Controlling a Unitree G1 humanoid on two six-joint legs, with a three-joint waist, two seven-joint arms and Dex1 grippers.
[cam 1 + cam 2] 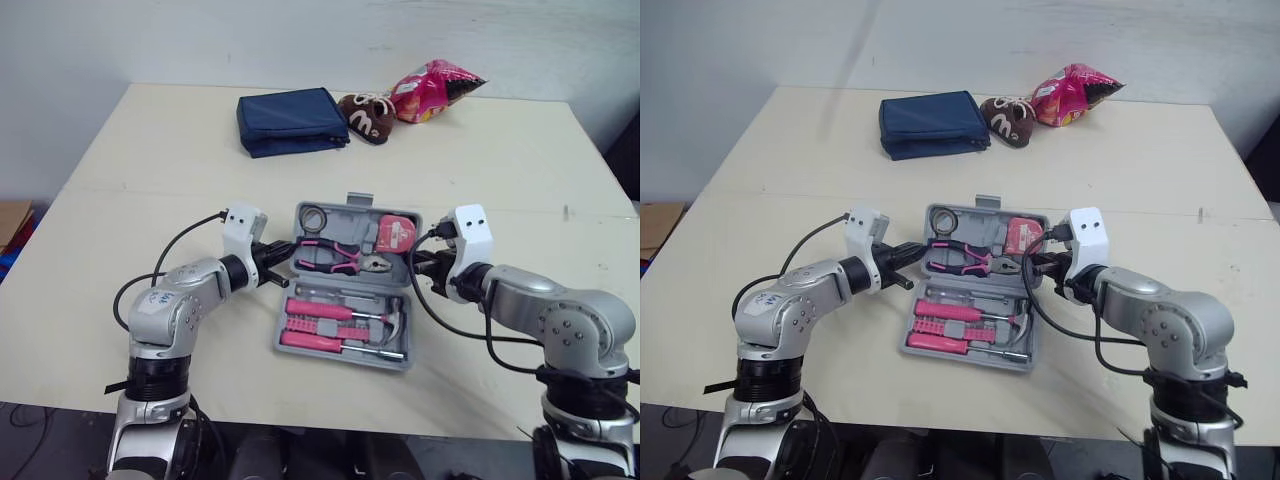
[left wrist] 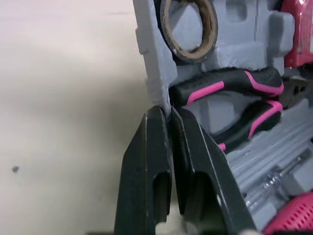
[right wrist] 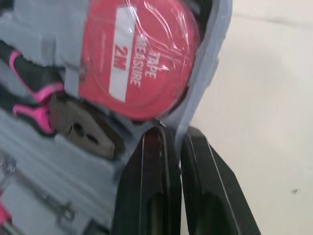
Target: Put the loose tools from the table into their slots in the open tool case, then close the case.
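The grey tool case [image 1: 280,335] lies open in the middle of the table. Its far half holds a tape roll [image 1: 313,219], pink-handled pliers [image 1: 335,258] and a red tape measure [image 1: 396,234]. The near half holds pink screwdrivers [image 1: 315,310] and a hammer [image 1: 390,322]. My left gripper [image 1: 285,263] is shut on the left edge of the far half [image 2: 149,54]. At the opposite edge [image 3: 210,63], beside the tape measure [image 3: 139,58], my right gripper [image 1: 415,262] is shut on the rim.
At the back of the table lie a navy pouch [image 1: 292,121], a brown plush item [image 1: 366,115] and a pink snack bag [image 1: 432,90]. Bare tabletop [image 1: 120,200] spreads on both sides of the case.
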